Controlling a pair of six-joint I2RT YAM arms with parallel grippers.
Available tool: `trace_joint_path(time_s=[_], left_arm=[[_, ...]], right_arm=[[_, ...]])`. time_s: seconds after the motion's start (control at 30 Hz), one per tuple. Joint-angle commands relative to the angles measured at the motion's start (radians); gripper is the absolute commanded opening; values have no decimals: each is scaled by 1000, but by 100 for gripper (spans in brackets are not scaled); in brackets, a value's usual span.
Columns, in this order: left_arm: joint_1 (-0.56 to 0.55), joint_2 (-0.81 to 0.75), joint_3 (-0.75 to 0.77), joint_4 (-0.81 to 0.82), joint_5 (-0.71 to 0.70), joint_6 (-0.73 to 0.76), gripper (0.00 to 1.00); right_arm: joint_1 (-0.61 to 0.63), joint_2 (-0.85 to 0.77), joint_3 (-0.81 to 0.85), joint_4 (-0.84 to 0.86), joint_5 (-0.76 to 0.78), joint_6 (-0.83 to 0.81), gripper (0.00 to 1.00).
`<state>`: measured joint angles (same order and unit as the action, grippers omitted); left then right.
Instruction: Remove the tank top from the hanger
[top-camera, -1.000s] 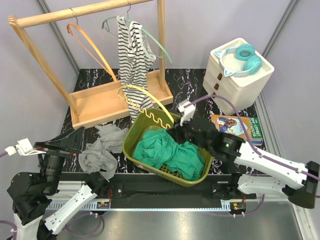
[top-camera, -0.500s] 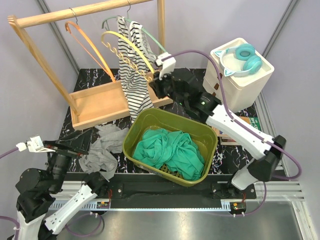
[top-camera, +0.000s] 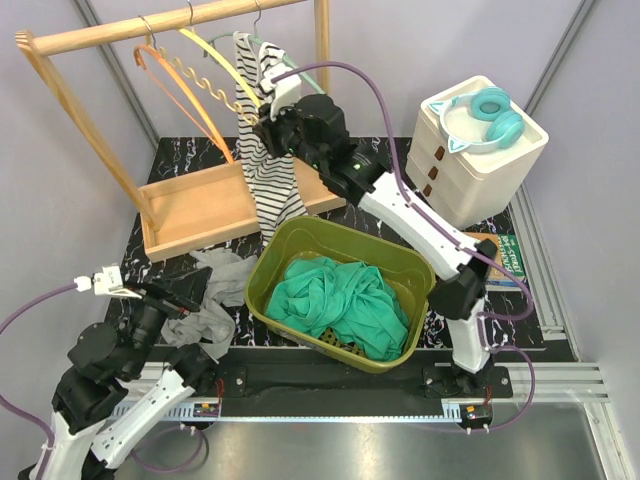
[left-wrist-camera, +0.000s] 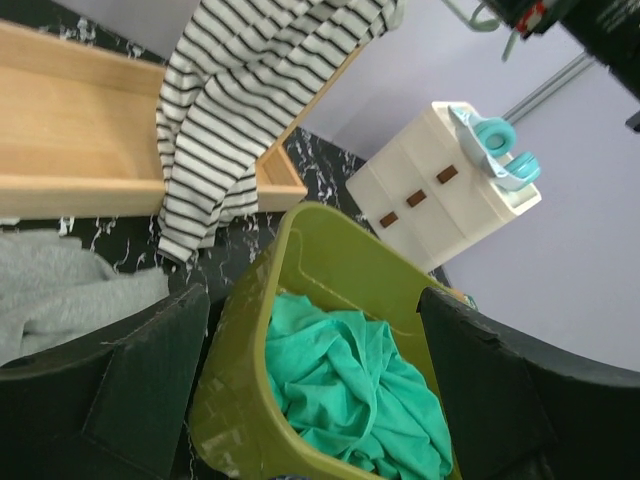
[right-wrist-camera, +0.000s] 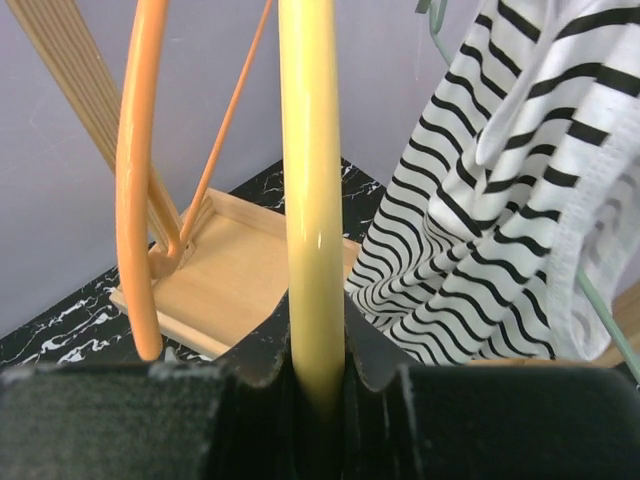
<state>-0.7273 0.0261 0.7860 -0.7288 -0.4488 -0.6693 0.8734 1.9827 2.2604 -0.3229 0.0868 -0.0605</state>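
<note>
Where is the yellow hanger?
Top view, upper left: the yellow hanger is up at the wooden rail, between the orange hanger and the striped tank top, pinched in the right gripper.

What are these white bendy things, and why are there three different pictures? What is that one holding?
They are two robot arms. Each one ends in a two-finger pincher called a gripper. The big picture comes from a camera up above, looking down on the table. The other two come from small cameras on the arms' wrists, so you see each arm's own fingers.

The right gripper is shut on a yellow hanger, up by the wooden rack. The striped tank top hangs right beside it. The left gripper is open and holds nothing.

On the table are a green basket with teal cloth in it, a grey cloth beside it, and white drawers with blue headphones on top.
</note>
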Motion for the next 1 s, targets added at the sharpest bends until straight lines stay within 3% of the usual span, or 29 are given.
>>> trace_joint_path(time_s=[0.0, 0.27, 0.3, 0.33, 0.43, 0.47, 0.5, 0.57, 0.6, 0.7, 0.77, 0.97], left_arm=[[-4, 43, 7, -69, -45, -107, 91], [-4, 150, 44, -263, -200, -274, 93], [-6, 168, 47, -283, -212, -326, 99], [-6, 178, 53, -305, -237, -352, 99], [-4, 210, 47, -362, -257, -429, 99], [-4, 228, 44, -368, -257, -444, 99], [-4, 239, 41, -374, -255, -481, 99], [-6, 283, 32, -396, -249, -522, 99], [-6, 305, 30, -402, -248, -556, 99], [-6, 417, 51, -435, -243, -604, 99], [-3, 513, 81, -454, -248, -618, 99], [69, 716, 170, -537, -294, -668, 99]], right_arm=[[1, 102, 195, -36, -25, 11, 0], [1, 122, 165, -42, -27, 54, 0], [1, 114, 148, -42, -28, 54, 0], [1, 108, 139, -41, -27, 54, 0], [2, 81, 94, -41, -29, 88, 24], [1, 68, 78, -42, -18, 94, 42], [2, 39, 42, -42, -10, 111, 51], [1, -20, -30, -44, 19, 126, 64], [1, -44, -56, -42, 33, 146, 77], [1, -140, -169, -44, 68, 175, 95], [1, -221, -264, -42, 97, 188, 100], [1, -479, -526, -35, 175, 258, 100]])
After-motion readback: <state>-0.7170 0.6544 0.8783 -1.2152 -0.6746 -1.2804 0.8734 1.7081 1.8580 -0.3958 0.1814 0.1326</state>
